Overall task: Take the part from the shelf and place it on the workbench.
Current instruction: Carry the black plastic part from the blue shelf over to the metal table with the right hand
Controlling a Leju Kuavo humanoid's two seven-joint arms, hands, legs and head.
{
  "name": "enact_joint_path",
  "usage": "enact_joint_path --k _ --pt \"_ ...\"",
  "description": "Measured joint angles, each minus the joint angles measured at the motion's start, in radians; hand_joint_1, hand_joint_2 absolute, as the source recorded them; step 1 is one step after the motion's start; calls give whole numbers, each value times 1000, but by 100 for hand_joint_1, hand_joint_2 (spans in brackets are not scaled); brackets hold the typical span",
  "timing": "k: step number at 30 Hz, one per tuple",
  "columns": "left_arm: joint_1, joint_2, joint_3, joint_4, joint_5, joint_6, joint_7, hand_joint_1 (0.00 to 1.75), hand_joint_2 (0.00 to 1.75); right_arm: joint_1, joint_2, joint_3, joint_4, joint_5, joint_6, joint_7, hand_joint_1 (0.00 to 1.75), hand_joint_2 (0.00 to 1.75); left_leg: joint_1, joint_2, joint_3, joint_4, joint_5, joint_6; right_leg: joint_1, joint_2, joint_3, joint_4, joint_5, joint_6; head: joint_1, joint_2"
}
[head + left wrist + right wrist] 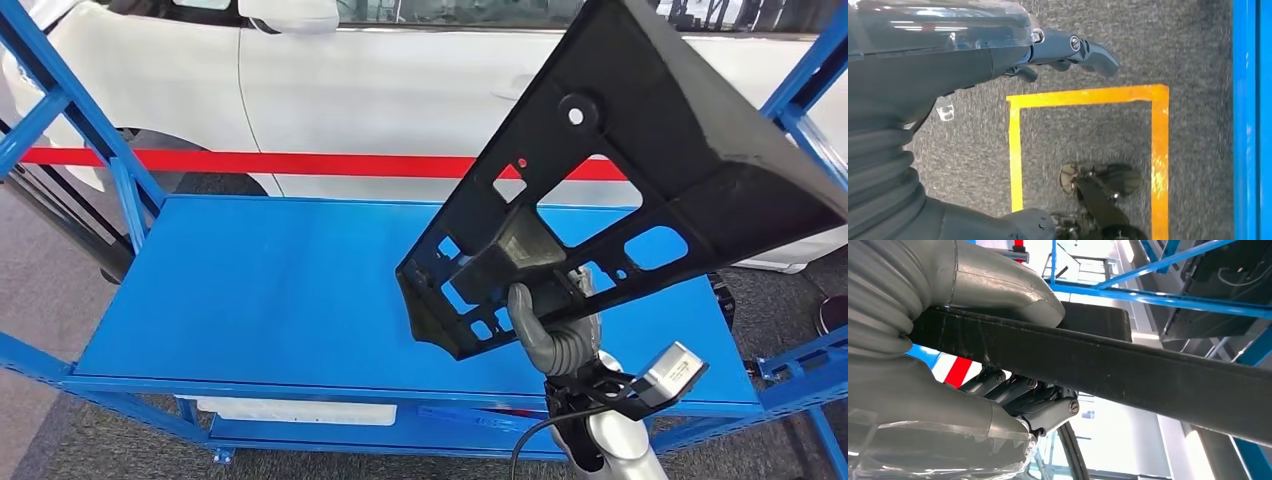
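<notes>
The right hand [553, 335] has a solid grip on the black plastic part [640, 170], thumb on one face and fingers [1040, 400] curled under the other. It's holding the panel up tilted, above the right side of the blue shelf [270, 290], not touching it. White car [400, 90] sits behind. The left hand [1068, 50] hangs over grey carpet with yellow floor tape [1088, 96], fingers open, holding nothing.

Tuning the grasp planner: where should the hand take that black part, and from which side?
By the black part's lower narrow end, from below, as the right hand does now: cut-outs there give the fingers purchase, thumb pressing one face, fingers the other.
</notes>
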Motion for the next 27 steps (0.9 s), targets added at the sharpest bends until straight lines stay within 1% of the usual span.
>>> enact_joint_path --k 1,2,3,4,5,6,7,8,9,10,11,12,14,15,16,17,18,19,20,21,22,23,24,25,26,27 --pt "2 2 -2 0 -1 -1 0 0 175 1 1 1 0 2 -3 0 175 175 1 0 -11 28 -34 -5 -3 -3 -9 -4 12 -8 -2 0" --pt "3 3 -5 0 -2 -2 0 0 175 2 2 2 0 4 -6 0 175 175 3 0 -26 77 -83 -9 -4 -5 -21 -5 22 -12 -4 0" --pt "4 3 -8 0 -3 -2 0 0 175 4 2 2 0 5 -8 0 175 175 5 0 -43 138 -132 -13 -4 -5 -34 -4 32 -16 -6 0" --pt "5 4 -10 0 -4 -2 0 0 175 6 3 2 0 5 -10 0 175 175 7 0 -55 200 -167 -16 -4 -6 -49 -2 42 -16 -7 0" --pt "6 5 -13 0 -5 -2 0 0 175 9 3 3 0 6 -10 0 175 175 8 0 -57 245 -180 -20 -4 -6 -64 1 52 -15 -7 0" --pt "6 6 -15 1 -6 -2 0 0 175 10 3 4 1 6 -10 0 175 175 10 0 -45 259 -169 -22 -4 -7 -81 5 62 -13 -7 0" --pt "6 8 -16 1 -6 -2 1 0 175 12 3 4 1 6 -10 0 175 175 12 0 -17 240 -144 -24 -5 -7 -97 10 71 -10 -7 0" --pt "6 10 -18 1 -7 -2 1 0 175 13 3 5 1 6 -10 0 175 175 14 1 27 190 -117 -26 -7 -7 -112 16 79 -6 -7 0" --pt "5 11 -19 1 -9 -2 1 0 175 14 3 5 1 6 -10 0 175 175 15 0 77 122 -107 -26 -7 -7 -126 23 86 0 -8 0" --pt "3 12 -20 1 -11 -2 1 0 175 15 3 5 1 6 -11 0 175 175 15 -1 120 60 -108 -22 -6 -7 -137 30 92 6 -7 0" --pt "3 13 -21 1 -14 -2 1 0 175 16 3 4 1 7 -11 -1 175 175 13 -2 148 13 -116 -17 -5 -7 -143 34 99 13 -6 0" --pt "3 13 -23 1 -16 -2 0 0 175 18 3 4 1 7 -11 -1 175 175 10 -4 158 -10 -126 -10 -4 -8 -147 36 106 19 -7 0" --pt "6 13 -27 1 -19 -1 0 0 175 25 2 4 0 9 -13 -3 175 175 8 -2 148 -16 -115 9 -7 -7 -150 36 118 33 -8 0" --pt "6 12 -30 1 -20 -1 0 0 175 29 1 3 0 9 -13 -4 175 175 8 0 140 -17 -106 19 -9 -5 -155 43 107 39 -9 0" --pt "6 12 -33 1 -22 -1 0 0 175 32 0 2 0 10 -14 -4 175 175 9 3 131 -19 -94 29 -10 -2 -165 67 76 43 -7 0" --pt "6 12 -37 1 -24 -1 1 0 175 34 -1 0 0 10 -14 -4 175 175 10 5 120 -20 -81 37 -12 0 -179 109 27 46 -6 0" --pt "6 12 -40 1 -26 -1 3 0 175 35 -2 -1 0 10 -14 -4 175 175 8 6 106 -20 -69 41 -12 2 -195 167 -27 49 -4 0" --pt "6 13 -42 2 -27 -1 4 0 175 35 -2 -2 1 11 -14 -4 175 175 6 7 90 -18 -57 44 -12 2 -209 231 -70 51 -4 0" --pt "6 13 -44 2 -28 -1 6 0 175 36 -3 -3 2 11 -14 -4 175 175 4 7 73 -17 -45 44 -12 2 -215 282 -89 51 -4 0" --pt "7 13 -45 2 -29 -2 8 0 175 36 -3 -4 3 10 -14 -4 175 175 2 8 56 -15 -34 44 -12 2 -208 308 -83 51 -4 0" --pt "7 13 -46 2 -29 -2 9 0 175 35 -3 -4 5 8 -14 -4 175 175 0 8 39 -13 -23 44 -12 3 -185 302 -61 48 -3 0" --pt "7 13 -47 2 -30 -3 9 0 175 35 -3 -5 7 7 -14 -3 175 175 -2 7 25 -12 -13 43 -10 3 -144 262 -35 42 -4 0" --pt "7 13 -48 2 -30 -5 10 0 175 33 -3 -7 8 5 -15 -3 175 175 -4 7 13 -11 -2 41 -6 4 -89 198 -19 34 -4 0" --pt "7 13 -50 2 -31 -7 10 0 175 29 -3 -8 8 3 -15 -2 175 175 -6 6 4 -9 6 38 -2 4 -31 120 -20 26 -4 0" --pt "6 12 -52 2 -33 -10 10 0 175 26 -3 -9 8 2 -15 -1 175 175 -7 5 -2 -10 16 33 3 4 12 58 -28 20 -4 0" --pt "6 12 -54 2 -35 -13 10 0 175 22 -3 -10 8 0 -15 -1 175 175 -6 5 -5 -11 26 27 7 4 38 17 -37 15 -3 0"
